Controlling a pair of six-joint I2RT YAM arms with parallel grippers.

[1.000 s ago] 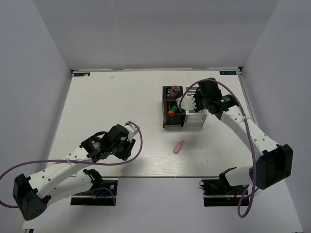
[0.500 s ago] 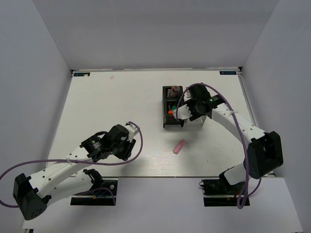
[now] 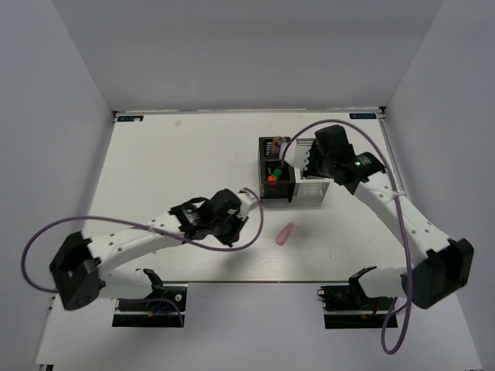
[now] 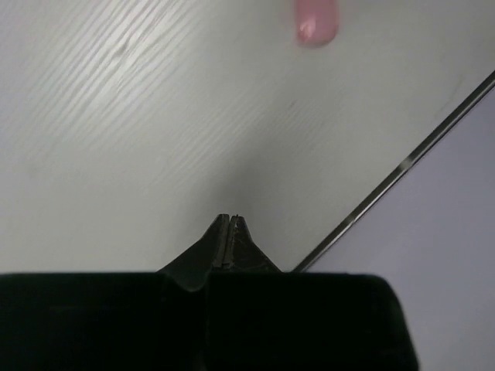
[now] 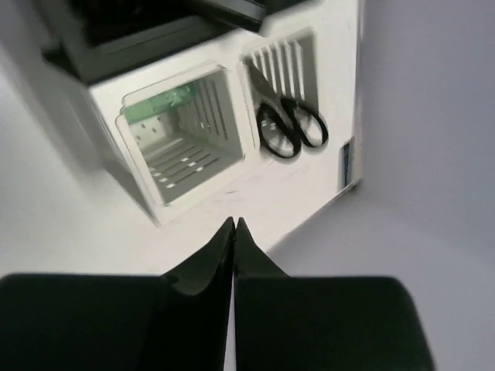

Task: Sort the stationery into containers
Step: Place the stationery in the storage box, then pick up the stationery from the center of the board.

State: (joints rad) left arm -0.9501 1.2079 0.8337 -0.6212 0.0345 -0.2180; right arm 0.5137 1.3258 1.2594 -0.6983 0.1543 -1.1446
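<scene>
A pale pink tube (image 3: 285, 233) lies on the table in front of the containers; its end shows at the top of the left wrist view (image 4: 315, 19). The black organizer (image 3: 276, 188) holds orange and green markers (image 3: 272, 175). The white organizer (image 3: 312, 190) stands to its right; in the right wrist view it holds a green marker (image 5: 158, 103) and black-handled scissors (image 5: 288, 127) in separate compartments. My left gripper (image 3: 236, 222) (image 4: 230, 219) is shut and empty, left of the pink tube. My right gripper (image 3: 313, 166) (image 5: 233, 222) is shut and empty above the white organizer.
The table's front edge (image 4: 402, 166) runs close to my left gripper. The right side wall (image 5: 433, 116) stands just beyond the white organizer. The back wall borders the table's far edge (image 3: 247, 112).
My left arm has swung from the near left toward the middle, close to the pink tube. My right gripper moved only a little and is still over the white organizer.
</scene>
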